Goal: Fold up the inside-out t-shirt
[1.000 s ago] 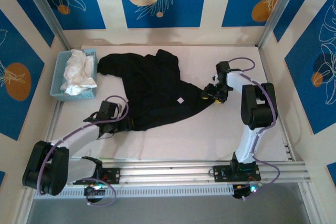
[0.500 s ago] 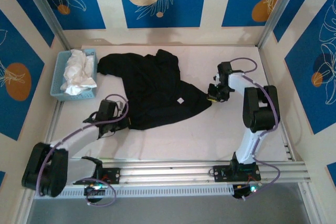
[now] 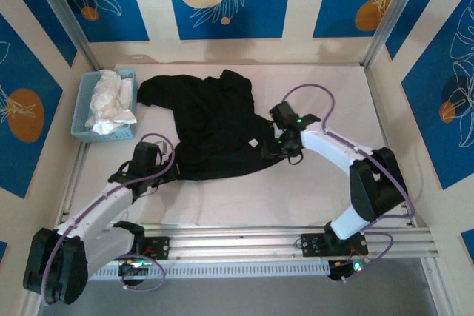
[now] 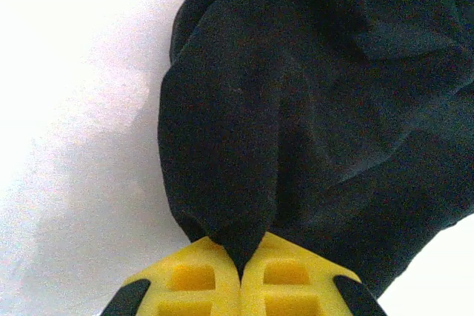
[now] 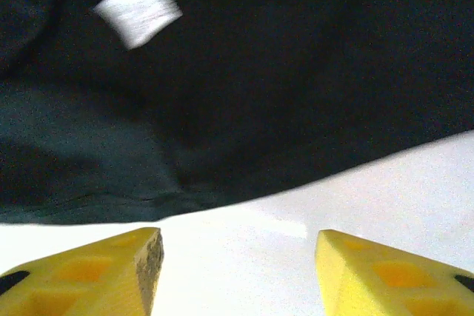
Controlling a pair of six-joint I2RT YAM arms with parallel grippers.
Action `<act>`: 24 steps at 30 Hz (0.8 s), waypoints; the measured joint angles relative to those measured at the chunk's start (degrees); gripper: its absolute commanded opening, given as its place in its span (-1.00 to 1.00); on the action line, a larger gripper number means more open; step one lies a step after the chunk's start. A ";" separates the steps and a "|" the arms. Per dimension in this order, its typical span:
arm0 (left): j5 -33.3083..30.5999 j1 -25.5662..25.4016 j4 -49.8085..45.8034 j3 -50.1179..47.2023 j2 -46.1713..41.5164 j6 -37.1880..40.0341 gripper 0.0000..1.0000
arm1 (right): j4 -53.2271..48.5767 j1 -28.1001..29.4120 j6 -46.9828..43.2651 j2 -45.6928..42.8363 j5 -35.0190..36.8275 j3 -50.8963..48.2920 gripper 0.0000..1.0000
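Black t-shirt [image 3: 215,123]: one, crumpled on the table [image 3: 252,197], long axis slanting from far left to near right.
Left end effector [image 4: 241,275]: clamped on a fold at its near-left corner.
Right end effector [image 5: 237,257]: jaws apart, empty, at its right hem.
Blue basket [image 3: 80,120]: one, white cloth [image 3: 109,101] inside.

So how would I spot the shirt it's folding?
Look at the white table, right of the blue plastic basket at its far left. The crumpled black cloth t-shirt sprawls across the middle. Unlike the white cloth bunched in the basket, it is dark, much larger, and bears a small pale square tag.
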 measured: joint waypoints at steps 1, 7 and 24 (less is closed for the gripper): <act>-0.02 0.00 0.00 0.00 0.11 0.00 -1.00 | 0.15 1.51 0.24 1.86 -0.24 1.14 -0.01; 0.00 0.00 -0.42 0.00 0.15 0.07 -1.00 | 2.05 3.28 0.50 11.93 -0.63 4.79 -0.16; 0.61 0.00 -0.57 -0.02 1.75 0.07 -1.00 | 2.95 1.77 -0.44 14.53 -1.14 6.60 -1.00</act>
